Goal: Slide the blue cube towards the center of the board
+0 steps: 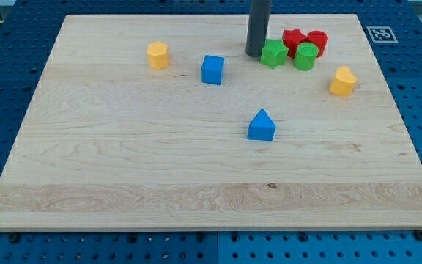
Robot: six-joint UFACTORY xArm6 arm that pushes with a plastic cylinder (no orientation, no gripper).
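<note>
A straight dark rod descends from the top edge of the frame, and my tip (254, 55) rests on the pale wooden board (123, 161) in the upper centre of the picture. The arm carries no fingers or jaws, so nothing opens or closes here and nothing is held. My tip stands just beside the left edge of a green star-shaped block (273, 53); whether the two actually touch cannot be made out.

The blue cube (212, 70) sits in the upper middle of the frame, to the left of my tip and a little lower, apart from it with bare wood between them.

Behind the green star-shaped block, a red star-shaped block (293, 39) and a red cylinder (318, 42) crowd together near the board's top edge, with a green cylinder (305, 56) pressed in front of them. A yellow block with a rounded top (342, 81) lies alone toward the upper right. A yellow hexagonal block (157, 55) stands in the upper left, well apart from the blue cube. A blue block with a peaked, house-like top (261, 126) occupies the centre of the frame, below my tip. A blue perforated table (20, 29) surrounds the board.
</note>
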